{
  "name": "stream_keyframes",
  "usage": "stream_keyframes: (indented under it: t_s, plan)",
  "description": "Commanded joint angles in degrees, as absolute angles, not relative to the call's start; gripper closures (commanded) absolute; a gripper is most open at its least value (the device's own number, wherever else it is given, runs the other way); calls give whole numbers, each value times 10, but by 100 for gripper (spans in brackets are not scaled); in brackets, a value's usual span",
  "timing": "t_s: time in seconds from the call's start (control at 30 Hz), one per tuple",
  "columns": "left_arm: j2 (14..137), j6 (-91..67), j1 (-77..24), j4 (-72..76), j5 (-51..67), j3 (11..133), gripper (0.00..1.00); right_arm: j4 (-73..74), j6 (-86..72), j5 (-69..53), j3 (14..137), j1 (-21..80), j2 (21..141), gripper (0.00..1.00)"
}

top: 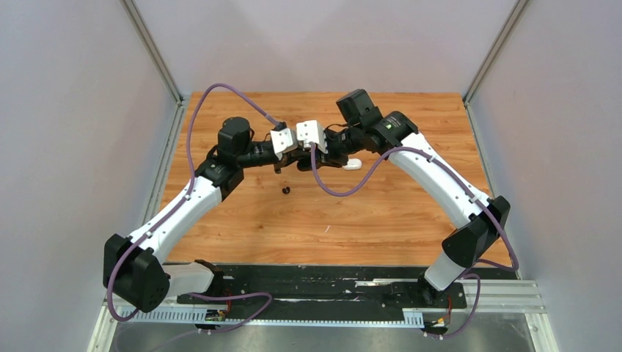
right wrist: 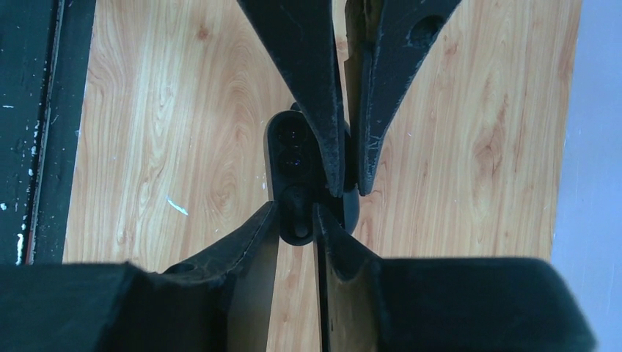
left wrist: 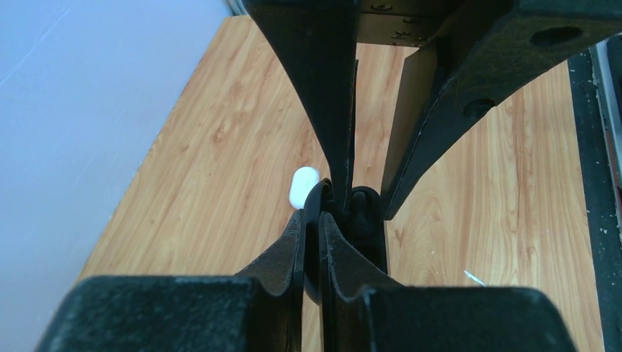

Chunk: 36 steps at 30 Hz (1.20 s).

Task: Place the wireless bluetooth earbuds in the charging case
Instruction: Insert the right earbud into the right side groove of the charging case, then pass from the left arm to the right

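Observation:
A black charging case (right wrist: 293,169) hangs open in the air between my two grippers above the middle of the wooden table (top: 381,220). My right gripper (right wrist: 295,209) is opening at the case's base, whose dark sockets face the camera. My left gripper (left wrist: 320,213) is shut on the thin black lid (left wrist: 317,242). In the top view the left gripper (top: 287,160) and the right gripper (top: 312,158) meet tip to tip. One black earbud (top: 285,191) lies on the table just in front of them. I cannot tell whether the sockets hold earbuds. The white earbuds are out of view.
A white pill-shaped case (top: 353,163) lies on the table under the right arm; it also shows in the left wrist view (left wrist: 303,185). A small white scrap (top: 328,229) lies nearer the front. Grey walls stand on both sides and behind.

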<state>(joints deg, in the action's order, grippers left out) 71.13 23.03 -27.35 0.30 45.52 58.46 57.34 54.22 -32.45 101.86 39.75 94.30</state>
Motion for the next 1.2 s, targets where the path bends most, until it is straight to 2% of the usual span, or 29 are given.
stream_keyframes:
  t_s: [0.0, 0.37, 0.43, 0.53, 0.6, 0.87, 1.17]
  plan:
    - [712, 244, -284, 21, 441, 612, 100, 562, 517, -339, 1038, 416, 906, 73]
    - [715, 257, -283, 20, 437, 615, 100, 513, 456, -362, 990, 399, 830, 64]
    - [712, 263, -284, 21, 437, 615, 100, 490, 376, -370, 984, 378, 820, 58]
    - [705, 279, -284, 22, 438, 614, 100, 420, 211, -407, 954, 311, 809, 42]
    - [699, 298, -284, 22, 439, 615, 100, 407, 146, -441, 937, 279, 823, 39]
    - [689, 362, -285, 10, 440, 624, 100, 403, 183, -533, 921, 263, 875, 38]
    - [685, 402, -285, -52, 465, 641, 100, 357, 203, -609, 966, 254, 929, 49]
